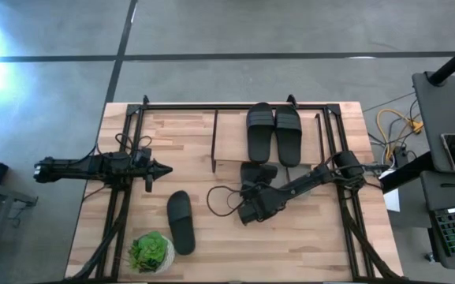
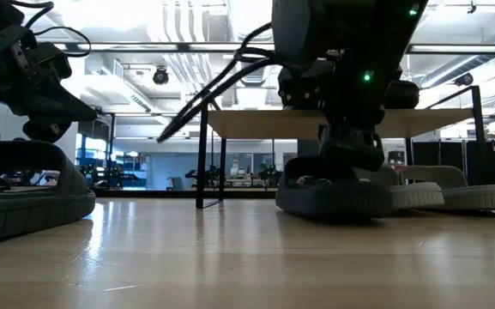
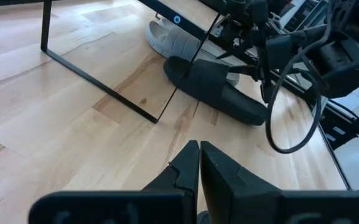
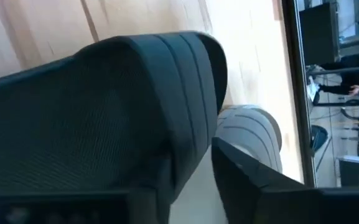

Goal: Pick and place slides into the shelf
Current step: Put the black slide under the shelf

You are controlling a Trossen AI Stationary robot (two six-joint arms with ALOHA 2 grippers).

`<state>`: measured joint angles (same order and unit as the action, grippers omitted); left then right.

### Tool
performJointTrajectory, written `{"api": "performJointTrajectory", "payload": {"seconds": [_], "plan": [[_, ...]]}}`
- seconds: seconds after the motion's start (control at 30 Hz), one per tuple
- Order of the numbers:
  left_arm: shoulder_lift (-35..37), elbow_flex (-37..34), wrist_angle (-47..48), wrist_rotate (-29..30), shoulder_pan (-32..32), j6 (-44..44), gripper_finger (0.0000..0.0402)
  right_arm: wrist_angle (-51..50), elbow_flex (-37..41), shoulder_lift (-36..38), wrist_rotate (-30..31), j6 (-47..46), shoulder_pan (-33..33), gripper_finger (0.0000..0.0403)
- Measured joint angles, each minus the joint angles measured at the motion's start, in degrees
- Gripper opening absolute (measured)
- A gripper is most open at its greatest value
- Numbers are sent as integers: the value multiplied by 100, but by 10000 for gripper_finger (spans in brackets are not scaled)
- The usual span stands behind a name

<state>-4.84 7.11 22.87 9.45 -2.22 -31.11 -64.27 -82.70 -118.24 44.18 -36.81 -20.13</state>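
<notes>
My right gripper (image 1: 256, 189) is down on a black slide (image 1: 259, 171) that lies on the table just in front of the shelf (image 1: 231, 143); the low view shows this slide (image 2: 333, 196) flat on the wood. One black pair (image 1: 274, 132) sits on the shelf's top board. Light grey slides (image 2: 431, 194) rest on the table under the board. The other black slide (image 1: 181, 222) lies sole-down near the plant. At the table's left, my left gripper (image 1: 160, 168) hovers shut, touching nothing. My right gripper is on the black slide's wide strap (image 4: 191, 106), at the strap's edge. One finger (image 4: 247, 180) stands outside the strap; the other is covered by the strap, seemingly under it. The fingers slant down from the right side. The slide's sole lies on the table.
A green potted plant (image 1: 150, 252) stands at the near left edge beside the lone black slide. The shelf's thin black legs (image 3: 98, 78) rise close to the held slide. A cable loop (image 1: 221, 201) hangs from the right arm. Bare wood lies between the two grippers.
</notes>
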Motion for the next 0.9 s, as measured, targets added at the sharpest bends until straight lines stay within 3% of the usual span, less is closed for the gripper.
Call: {"api": "performJointTrajectory", "payload": {"seconds": [0.27,0.63,0.77,0.9], "plan": [[0,-1,-2,0,0,0,0,-58,-65,70,-298,-22,-40,161],[0,0,0,0,-2,0,0,-168,-812,205,-1751,45,-601,176],[0,-1,-2,0,-1,-2,0,785,-1380,203,-1892,717,-926,176],[0,-2,0,0,-1,0,0,2424,-1646,203,-1892,2148,-1014,176]]}}
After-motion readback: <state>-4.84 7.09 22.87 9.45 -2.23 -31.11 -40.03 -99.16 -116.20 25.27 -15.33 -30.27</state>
